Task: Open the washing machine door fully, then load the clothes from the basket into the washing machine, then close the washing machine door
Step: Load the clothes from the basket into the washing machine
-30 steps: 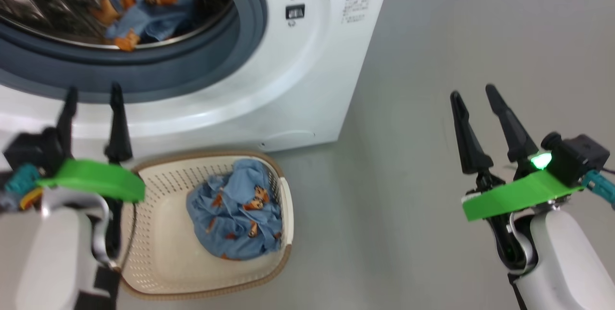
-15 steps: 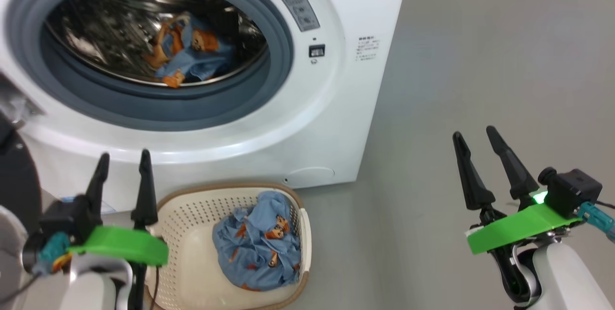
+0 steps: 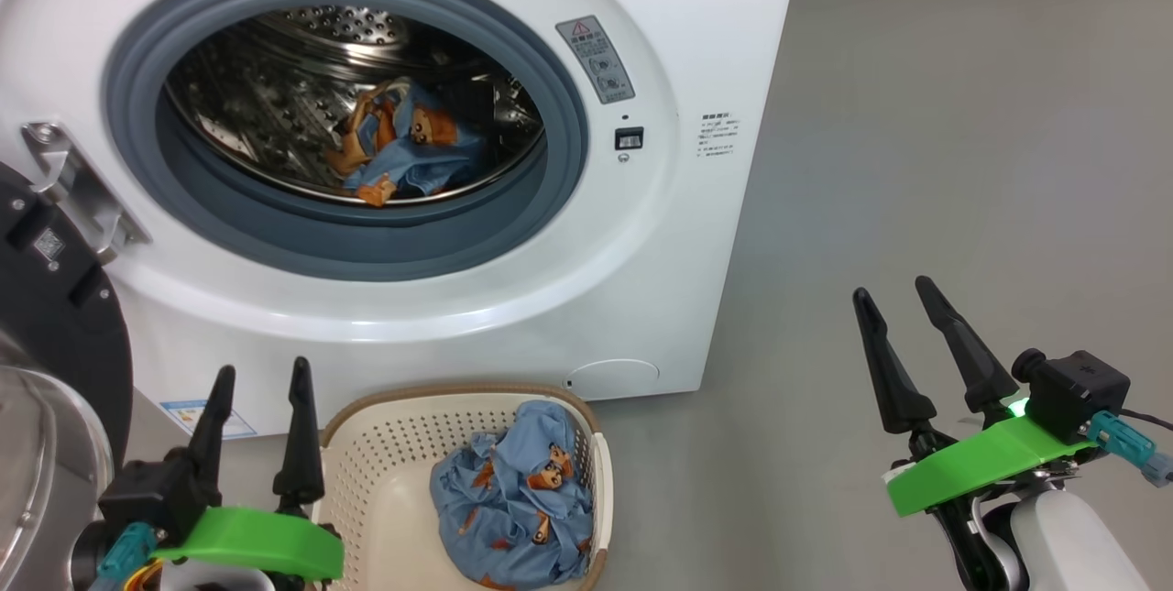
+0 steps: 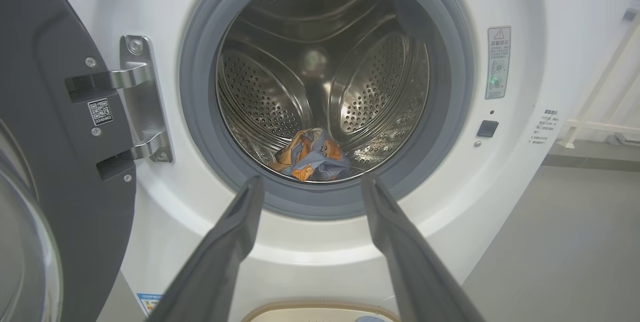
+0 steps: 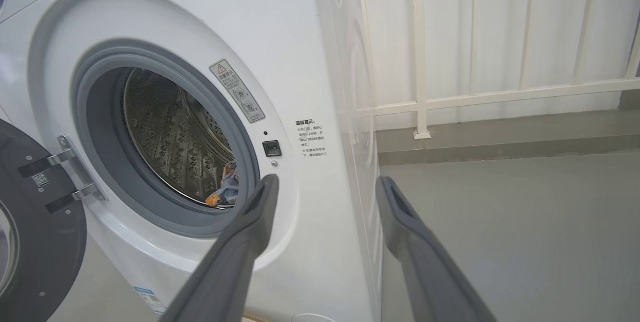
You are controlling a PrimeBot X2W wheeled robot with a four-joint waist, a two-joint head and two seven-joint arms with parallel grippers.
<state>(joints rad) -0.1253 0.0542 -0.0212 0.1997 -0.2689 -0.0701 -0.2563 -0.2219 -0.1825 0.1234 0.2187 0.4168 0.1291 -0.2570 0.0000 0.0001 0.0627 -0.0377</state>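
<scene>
while door [image 3: 55,316] stands open | left gripper [image 3: 261,369] spread, empty | right gripper [image 3: 893,289] likewise | clothes [image 3: 522,499] in basket [image 3: 380,458]

Basket [image 3: 385,454] w/ clothes [image 3: 513,499] sits on floor [image 3: 916,160] in frt of washer [image 3: 696,23], below drum [image 3: 275,87]. One garment [image 3: 403,151] in drum. Door [image 3: 64,334] hangs open at L.

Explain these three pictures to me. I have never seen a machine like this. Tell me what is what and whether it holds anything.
This is a two-armed robot. One picture looks down from its head; the other two look along each arm's pincer from a wrist camera. The dark prongs are the left pincer and right pincer, both open and holding nothing. Ahead stands a white washing machine, its door open at the left. One blue garment lies in the drum; more blue clothes sit in the cream basket on the grey floor.
</scene>
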